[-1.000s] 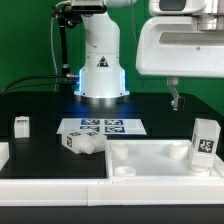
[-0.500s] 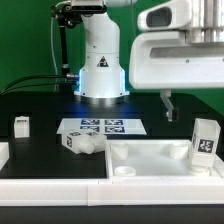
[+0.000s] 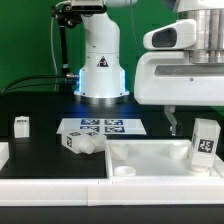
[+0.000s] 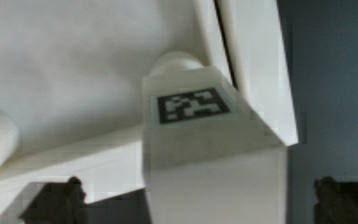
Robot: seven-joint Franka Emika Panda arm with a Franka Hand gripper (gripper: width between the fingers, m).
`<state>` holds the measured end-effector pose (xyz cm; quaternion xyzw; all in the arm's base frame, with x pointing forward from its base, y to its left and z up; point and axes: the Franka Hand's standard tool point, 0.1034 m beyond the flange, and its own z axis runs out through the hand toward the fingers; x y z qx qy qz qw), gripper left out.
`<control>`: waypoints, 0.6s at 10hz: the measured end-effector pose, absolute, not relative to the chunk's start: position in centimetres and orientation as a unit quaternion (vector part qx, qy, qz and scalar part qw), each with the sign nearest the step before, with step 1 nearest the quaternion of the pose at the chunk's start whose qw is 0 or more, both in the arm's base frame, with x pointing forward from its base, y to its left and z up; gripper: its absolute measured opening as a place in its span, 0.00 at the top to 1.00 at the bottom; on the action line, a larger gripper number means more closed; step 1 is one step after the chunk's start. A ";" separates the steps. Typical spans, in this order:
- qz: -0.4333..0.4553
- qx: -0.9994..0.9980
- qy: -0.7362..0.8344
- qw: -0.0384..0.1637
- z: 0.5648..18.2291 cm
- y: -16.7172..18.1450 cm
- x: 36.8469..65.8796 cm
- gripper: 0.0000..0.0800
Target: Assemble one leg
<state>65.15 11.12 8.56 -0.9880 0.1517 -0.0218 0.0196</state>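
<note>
- Leg (image 3: 204, 141): the task's thing stood upright at about 4 o'clock from the exterior view's centre, by the raised rim of the large white piece (image 3: 150, 153). Its foot was visible, standing on a round white socket inside that piece's rim.
- Claw (image 4: 201, 200): released. In the wrist view its dark fingertips (image 4: 59, 198) were spread wide with the leg between them, neither touching it. In the exterior view the claw hung toward 10 o'clock from the leg.
- Risk, toppling: the leg stood free. If you lowered the claw off-centre, a fingertip would likely strike the leg's upper end and tip it over the rim onto the desk (image 3: 45, 150).
- Risk, poor grip: in the wrist view the leg's upper end looked wider than its lower part. Closing there, not on the flat faces, would probably squeeze it out or tilt it, spoiling its seating in a round socket (image 3: 124, 172).
- Risk, lost tag: a finger closing over the leg's sticker would hide it from the cameras.
- Other parts: a second leg (image 3: 22, 125) stood at 9 o'clock, and a third leg (image 3: 78, 142) lay touching the marker board (image 3: 100, 127).
- Markings: the leg bore a black-and-white square tag, and the marker board carried several more. The robot base (image 3: 100, 70) showed a dark triangular emblem. You could read no letters or brand name.
</note>
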 end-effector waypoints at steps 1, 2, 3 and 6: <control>-0.021 -0.986 0.163 0.019 8.5 11.7 65.0 0.19; -0.021 -0.986 0.164 0.016 8.5 12.1 64.9 0.19; -0.021 -0.986 0.166 0.016 8.5 11.8 65.0 0.25; -0.021 -0.986 0.166 0.015 8.5 11.6 65.0 0.47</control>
